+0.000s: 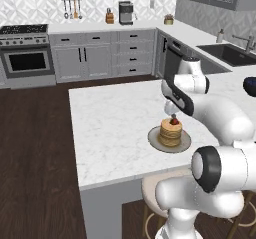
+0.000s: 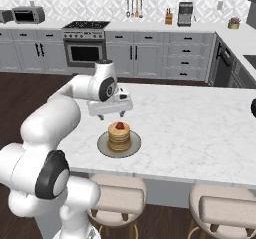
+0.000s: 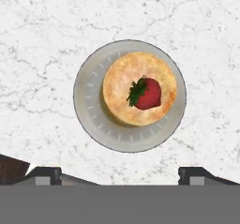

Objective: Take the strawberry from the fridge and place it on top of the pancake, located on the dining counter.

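Note:
The strawberry (image 3: pixel 149 93) lies on top of the pancake (image 3: pixel 126 85), a golden stack on a grey plate (image 3: pixel 91 106) on the white marble dining counter (image 3: pixel 47 31). My gripper (image 3: pixel 119 175) hovers straight above it, open and empty, with its fingertips (image 3: pixel 44 174) wide apart. From the sides, the strawberry (image 1: pixel 174 121) (image 2: pixel 120 125) sits free on the pancake (image 1: pixel 170 131) (image 2: pixel 119 137), just under the gripper (image 1: pixel 172 114) (image 2: pixel 112 115). The plate (image 1: pixel 155 139) (image 2: pixel 105 145) stands near the counter's front edge. The fridge is out of view.
Round beige stools (image 2: pixel 117 193) (image 2: pixel 225 210) stand under the counter's near edge. A dark round object (image 1: pixel 250 85) sits at the counter's right. Behind are the stove (image 1: pixel 25 48), the grey cabinets and the sink (image 1: pixel 227 53). Bare marble (image 2: pixel 200 128) spreads around the plate.

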### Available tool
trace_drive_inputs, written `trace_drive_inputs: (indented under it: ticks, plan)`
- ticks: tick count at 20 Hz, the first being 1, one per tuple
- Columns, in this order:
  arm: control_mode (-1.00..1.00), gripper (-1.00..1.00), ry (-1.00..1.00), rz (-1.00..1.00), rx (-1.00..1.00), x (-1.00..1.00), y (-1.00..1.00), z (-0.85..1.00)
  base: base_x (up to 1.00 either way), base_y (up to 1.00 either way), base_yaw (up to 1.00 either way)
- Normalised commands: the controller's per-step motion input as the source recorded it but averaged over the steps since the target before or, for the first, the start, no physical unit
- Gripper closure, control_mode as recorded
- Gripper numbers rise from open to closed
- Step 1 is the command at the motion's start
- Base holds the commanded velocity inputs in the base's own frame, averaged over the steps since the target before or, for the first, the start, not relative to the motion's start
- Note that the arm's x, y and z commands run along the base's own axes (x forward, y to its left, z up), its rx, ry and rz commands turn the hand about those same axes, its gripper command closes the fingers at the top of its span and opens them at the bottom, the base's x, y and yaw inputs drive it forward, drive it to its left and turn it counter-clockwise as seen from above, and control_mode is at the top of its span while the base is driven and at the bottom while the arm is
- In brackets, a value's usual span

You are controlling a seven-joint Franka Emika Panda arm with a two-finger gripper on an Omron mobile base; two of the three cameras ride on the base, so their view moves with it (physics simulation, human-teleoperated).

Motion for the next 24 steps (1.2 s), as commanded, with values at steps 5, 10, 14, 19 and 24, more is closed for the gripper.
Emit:
trace_drive_inputs:
  ticks: [5, 10, 14, 19, 24]
  plan:
    - [-1.0, -1.0, 0.0, -0.12, 0.0, -1.0, 0.57, 0.23, 0.0, 0.0, 0.0]
    - [-1.0, -1.0, 0.01, -0.18, 0.0, -1.0, 0.95, 0.16, 0.0, 0.0, 0.0]
    - [-1.0, -1.0, 0.01, -0.2, 0.0, -1.0, 0.97, 0.02, 0.0, 0.0, 0.0]
    - [-1.0, -1.0, 0.03, -0.2, 0.0, -0.7, 0.76, -0.07, 0.0, 0.0, 0.0]
    - [-1.0, -1.0, 0.02, -0.12, -0.03, -0.01, 0.55, -0.55, 0.0, 0.0, 0.0]
